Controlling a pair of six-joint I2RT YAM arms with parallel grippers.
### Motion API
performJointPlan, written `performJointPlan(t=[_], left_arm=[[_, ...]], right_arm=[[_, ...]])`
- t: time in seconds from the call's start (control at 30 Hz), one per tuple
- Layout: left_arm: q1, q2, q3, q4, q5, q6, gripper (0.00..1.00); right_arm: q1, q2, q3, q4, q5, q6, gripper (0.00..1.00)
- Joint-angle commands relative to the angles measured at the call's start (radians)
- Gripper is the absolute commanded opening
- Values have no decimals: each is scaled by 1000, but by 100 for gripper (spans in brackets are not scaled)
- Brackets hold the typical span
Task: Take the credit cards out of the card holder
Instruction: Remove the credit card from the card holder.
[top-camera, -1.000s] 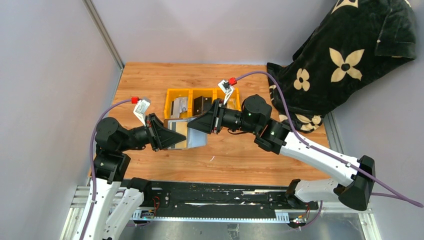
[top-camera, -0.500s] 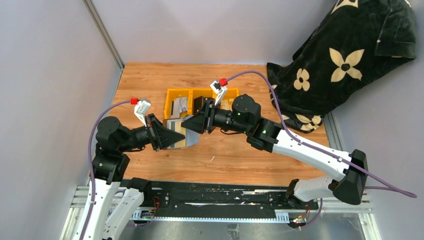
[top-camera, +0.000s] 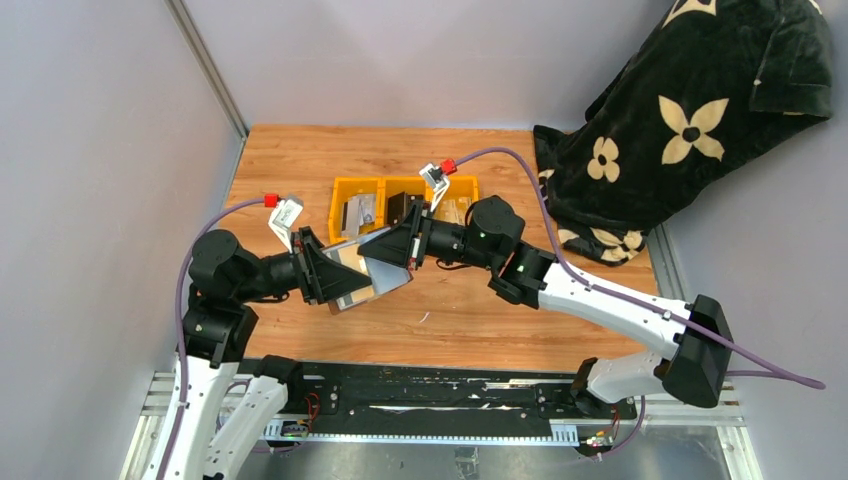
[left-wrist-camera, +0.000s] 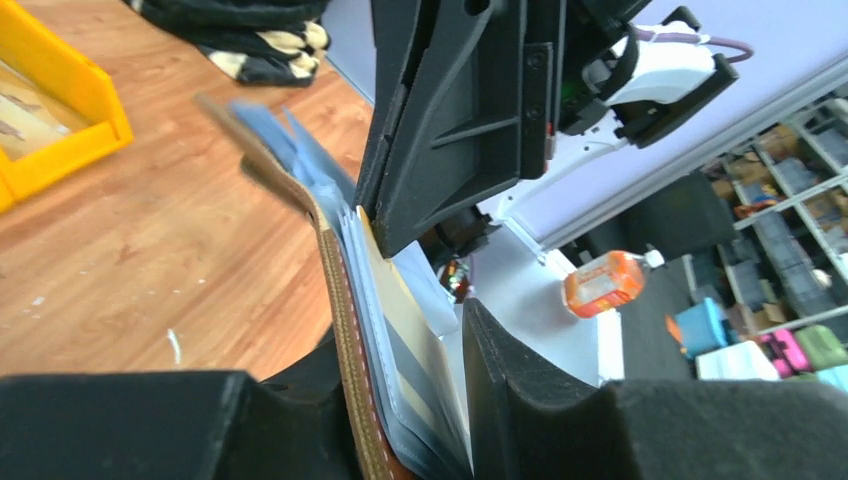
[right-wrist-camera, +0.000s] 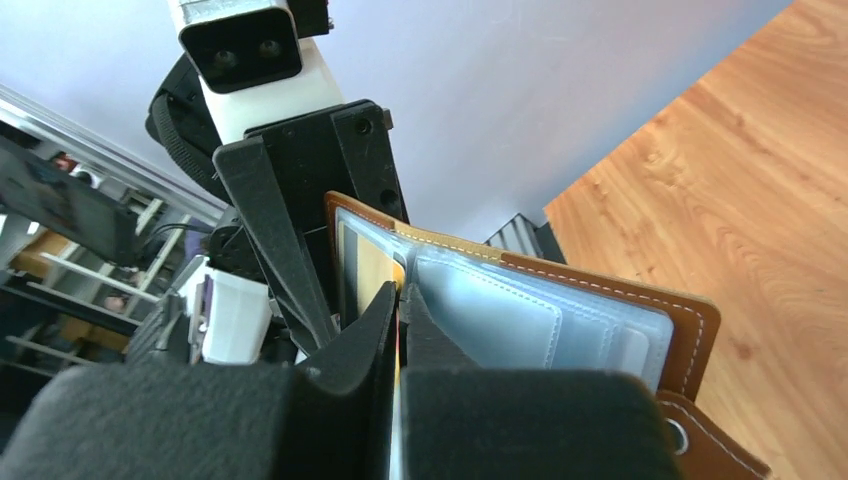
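The brown leather card holder (top-camera: 352, 292) hangs open above the table between the two arms, its grey plastic sleeves (right-wrist-camera: 500, 312) fanned out. My left gripper (left-wrist-camera: 410, 400) is slightly open around its lower edge, leather (left-wrist-camera: 345, 330) against one finger. A tan credit card (right-wrist-camera: 375, 268) stands in an inner pocket, also seen from the left wrist (left-wrist-camera: 395, 300). My right gripper (right-wrist-camera: 400, 295) is shut on that card's edge, reaching in from the right (top-camera: 375, 250). A grey card (top-camera: 360, 212) and a black card (top-camera: 402, 207) lie in the yellow bins.
A row of yellow bins (top-camera: 357, 186) stands on the wooden table just behind the grippers. A black blanket with cream flowers (top-camera: 680, 120) drapes over the table's right rear corner. Grey walls close in the left and back.
My right gripper has moved left into the open holder and closed on the tan card. The holder has tilted, its right end swinging toward the back.
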Motion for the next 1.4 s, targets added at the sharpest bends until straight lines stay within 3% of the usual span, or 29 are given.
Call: performJointPlan(t=[0.0,0.1,0.37,0.6,0.63,0.7,0.8,0.9,1.1,1.37], left_arm=[[-14,3,40,135,101,-93,34],[-14,5,34,174,121,-141,32],[-14,14,50,174,153,-153,12],[-14,28,60,143,151,-126,1],[-14,28,60,139,149,-120,0],[-14,28,62,127,145,-106,0],[-14,33,68,98,138,-84,0],[-14,37,73,67,134,-54,0],[-14,44,86,11,132,-2,0],[-14,44,83,-4,131,16,0]], right_arm=[[-19,-8,-97,73,-70,80,0],[-38,-49,-150,98,-61,86,0],[-78,-142,-243,116,-50,92,0],[-77,-156,-239,104,-58,80,0],[-77,-153,-234,114,-70,84,4],[-76,-141,-223,134,-105,95,20],[-75,-143,-217,167,-141,93,27],[-75,-196,-180,65,-104,27,30],[-74,-239,-114,-43,-102,-51,47],[-27,-173,-27,-77,-142,-99,49]])
